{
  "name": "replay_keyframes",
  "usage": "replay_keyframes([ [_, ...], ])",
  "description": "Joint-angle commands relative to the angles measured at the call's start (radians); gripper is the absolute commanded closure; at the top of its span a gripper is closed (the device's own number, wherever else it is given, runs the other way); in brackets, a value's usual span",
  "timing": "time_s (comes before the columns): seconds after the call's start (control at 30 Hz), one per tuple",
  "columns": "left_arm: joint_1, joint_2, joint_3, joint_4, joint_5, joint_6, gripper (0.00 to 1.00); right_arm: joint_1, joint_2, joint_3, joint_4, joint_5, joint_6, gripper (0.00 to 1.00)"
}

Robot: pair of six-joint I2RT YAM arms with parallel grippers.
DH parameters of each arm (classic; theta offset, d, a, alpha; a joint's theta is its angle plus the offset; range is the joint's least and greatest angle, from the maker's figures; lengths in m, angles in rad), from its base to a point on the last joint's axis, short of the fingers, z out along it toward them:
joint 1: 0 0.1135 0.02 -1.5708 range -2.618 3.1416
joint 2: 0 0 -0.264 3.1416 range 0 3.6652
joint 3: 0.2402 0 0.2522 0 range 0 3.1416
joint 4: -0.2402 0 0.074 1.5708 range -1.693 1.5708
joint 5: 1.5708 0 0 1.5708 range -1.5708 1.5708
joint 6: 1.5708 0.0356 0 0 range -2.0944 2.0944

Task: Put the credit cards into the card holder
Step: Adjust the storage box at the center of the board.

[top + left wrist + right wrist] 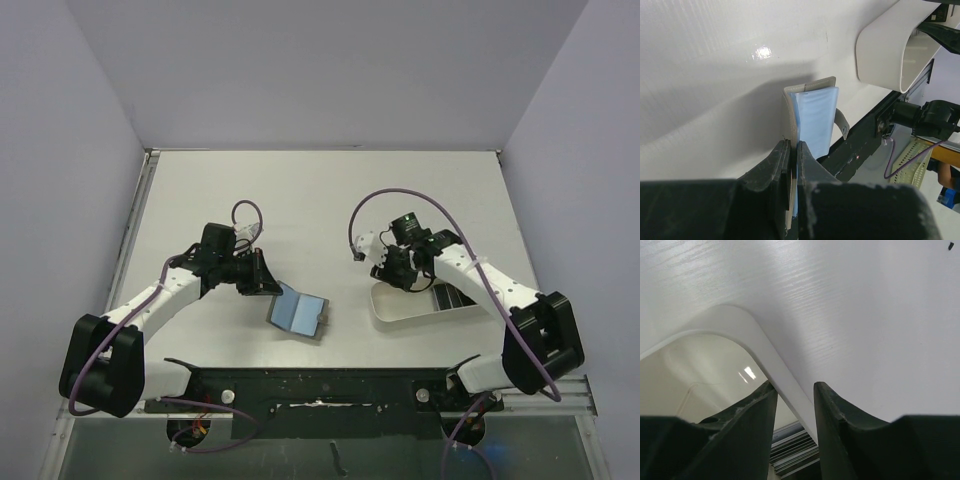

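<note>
Grey-olive card holder (300, 312) held open above table (330, 200), blue lining up, one end pinched by left gripper (794, 146), right gripper (794, 388) jaws apart, astride white tray (735, 320) rim

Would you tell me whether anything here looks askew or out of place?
The card holder is not flat: the left gripper pinches one edge, holding it open and tilted. The right gripper straddles the rim of the white tray, which seems tipped.

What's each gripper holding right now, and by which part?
The left gripper pinches the card holder by the edge of one flap. The right gripper is open astride the white tray's rim, holding nothing.
</note>
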Motion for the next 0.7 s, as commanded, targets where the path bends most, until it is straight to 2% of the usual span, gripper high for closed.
replay_keyframes([
  [0.0, -0.003, -0.026, 0.006, 0.014, 0.011, 0.021, 1.0, 0.006, 0.032, 0.023, 0.053, -0.043, -0.091, 0.66],
  [0.3, -0.003, -0.023, 0.006, 0.011, 0.006, 0.022, 1.0, 0.042, 0.108, 0.095, 0.057, -0.029, -0.183, 0.78],
  [0.67, -0.002, -0.027, 0.009, 0.006, 0.002, 0.023, 1.0, 0.092, 0.175, 0.16, 0.054, -0.076, -0.264, 0.82],
])
